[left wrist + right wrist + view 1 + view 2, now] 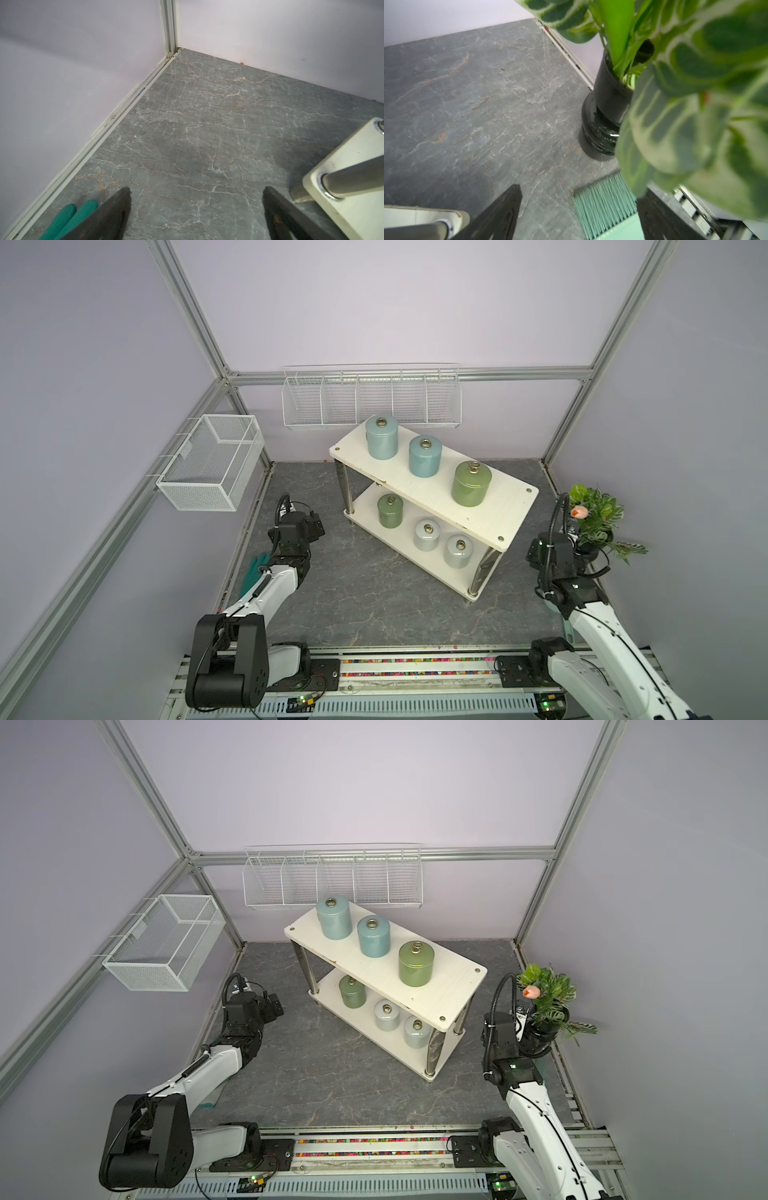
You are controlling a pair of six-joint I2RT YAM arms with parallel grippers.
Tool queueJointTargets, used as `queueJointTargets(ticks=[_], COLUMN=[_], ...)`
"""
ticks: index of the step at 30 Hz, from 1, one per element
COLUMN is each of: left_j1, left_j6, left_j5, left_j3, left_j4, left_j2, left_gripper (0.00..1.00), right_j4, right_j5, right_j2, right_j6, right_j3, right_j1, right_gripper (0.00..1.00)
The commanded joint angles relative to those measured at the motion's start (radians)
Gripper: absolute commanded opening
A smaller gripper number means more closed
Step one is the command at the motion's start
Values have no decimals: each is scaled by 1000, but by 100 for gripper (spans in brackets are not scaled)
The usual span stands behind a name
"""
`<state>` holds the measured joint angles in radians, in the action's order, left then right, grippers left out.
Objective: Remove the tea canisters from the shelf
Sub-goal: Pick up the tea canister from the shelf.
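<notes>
Left wrist view shows our left jaws spread wide and empty above the surface (187, 124); our right jaws, also spread and empty, hang beside the black vase (608, 99). All six tea canisters (426, 456) stand upright on the shelf (513, 499), three per tier. Its long axis runs diagonally between our arms, open side toward our left arm (274, 585), so the lower olive green canister (390, 512) looks nearest.
</notes>
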<state>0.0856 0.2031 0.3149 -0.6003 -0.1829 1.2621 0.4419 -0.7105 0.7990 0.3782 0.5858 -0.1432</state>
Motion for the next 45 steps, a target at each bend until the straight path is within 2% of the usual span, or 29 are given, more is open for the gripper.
queueJointTargets(ticks=[1, 8, 10, 20, 31, 36, 40, 45], left_j1=[3, 2, 3, 3, 4, 5, 4, 5], left_j6=[27, 51, 56, 46, 35, 28, 26, 29], left_j5=[-40, -73, -84, -134, -149, -152, -158, -172], left_j3=[-44, -69, -71, -85, -87, -90, -92, -94], left_j4=[42, 77, 77, 75, 73, 74, 75, 79], left_j2=[-30, -61, -60, -44, -54, -54, -55, -64], left_gripper=[100, 100, 100, 100, 100, 100, 100, 100], right_j4=[138, 224, 252, 314, 164, 24, -15, -28], right_j5=[-20, -48, -69, -325, -415, -408, -405, -337], right_j2=[8, -15, -25, -5, 66, 123, 172, 194], right_j6=[67, 103, 121, 120, -73, -225, -295, -359], right_j3=[61, 107, 124, 274, 441, 504, 573, 635], right_j1=[-19, -55, -102, -194, -224, -231, -234, -238], right_gripper=[89, 89, 89, 89, 89, 89, 89, 89])
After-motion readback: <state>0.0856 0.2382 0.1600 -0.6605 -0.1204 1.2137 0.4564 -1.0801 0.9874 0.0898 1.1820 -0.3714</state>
